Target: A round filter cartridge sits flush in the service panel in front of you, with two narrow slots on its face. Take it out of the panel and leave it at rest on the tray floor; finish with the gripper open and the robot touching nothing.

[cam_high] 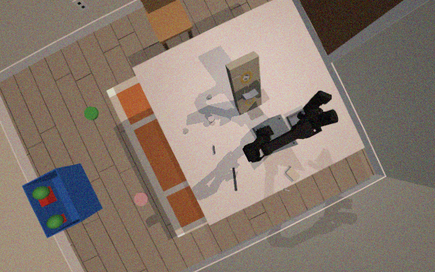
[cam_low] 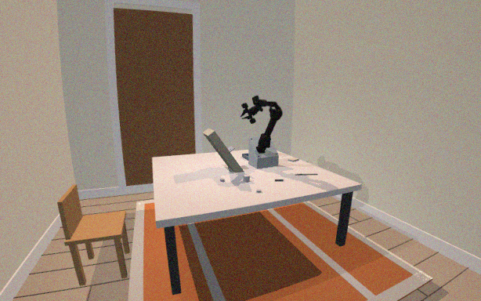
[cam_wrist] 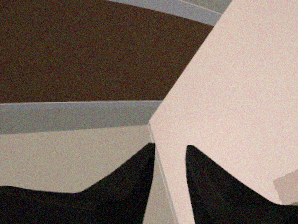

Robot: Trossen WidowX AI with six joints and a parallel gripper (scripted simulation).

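The upright, leaning service panel stands on the table. A round pale face with dark marks, the filter cartridge, shows inside a yellow ring on its upper part; its slots are too small to make out. The grey tray lies beside the robot's base, partly hidden by the arm in the top view. My gripper is raised high above the table, away from the panel. Its fingers are partly apart with nothing between them. Neither cartridge nor tray shows in the wrist view.
A pale shelf juts from the panel's lower front. The grey base block stands by the tray. A dark rod, a short dark piece and a beige block lie on the table.
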